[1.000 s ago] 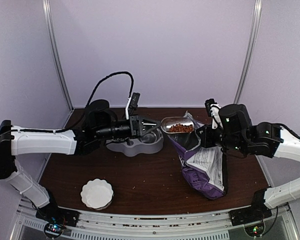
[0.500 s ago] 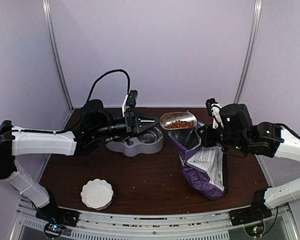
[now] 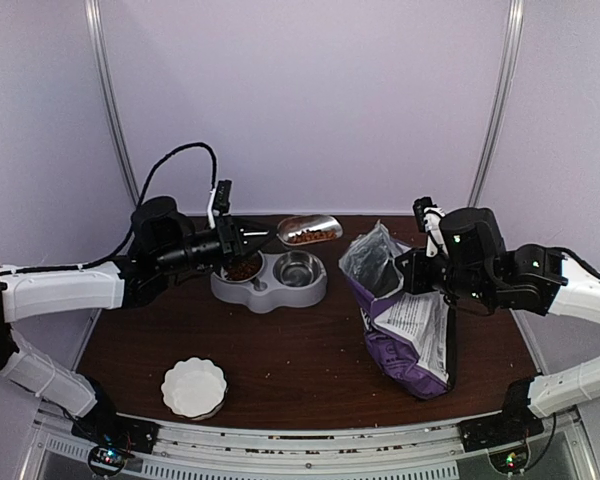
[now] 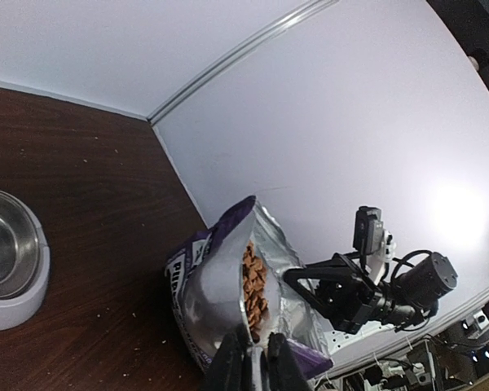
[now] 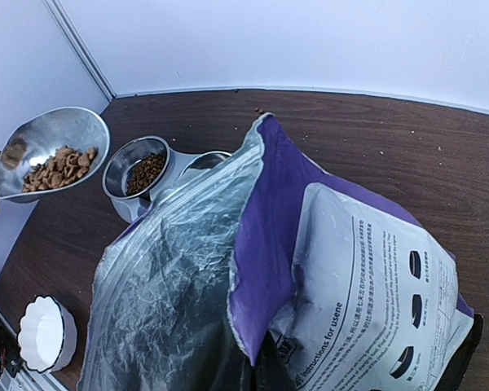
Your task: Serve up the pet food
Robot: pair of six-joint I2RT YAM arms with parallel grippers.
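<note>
Starting at the left edge, my left arm [image 3: 70, 285] reaches in high above the table. In front of it there is open tabletop [image 3: 310, 350], with only a white scalloped dish [image 3: 193, 388] sitting near the front edge.

The left gripper [image 3: 252, 238] has its fingers pinched on the handle of a shiny metal scoop [image 3: 308, 229]. The scoop is held in the air well forward of the back wall. I cannot tell whether it is directly over a bowl.

The pet food [image 3: 308, 236] is a small heap of reddish-brown pellets in the scoop. More kibble [image 3: 243, 268] fills the feeder's left bowl, and the right steel bowl [image 3: 296, 268] is bare.

There is a clear gap between the feeder and the bag [image 3: 405, 315]. The bag leans near the right side, its foil-lined mouth gaping upward.

The right gripper [image 3: 412, 272] has its fingers [image 5: 257, 371] shut tight on the bag's upper edge.

The table is dark, wood-grained brown and speckled with crumbs. Plain pale lilac panels enclose it, with metal rails [image 3: 500, 100] at the corners. The feeder is smooth grey plastic, and the bag is crinkled purple-and-white film.
</note>
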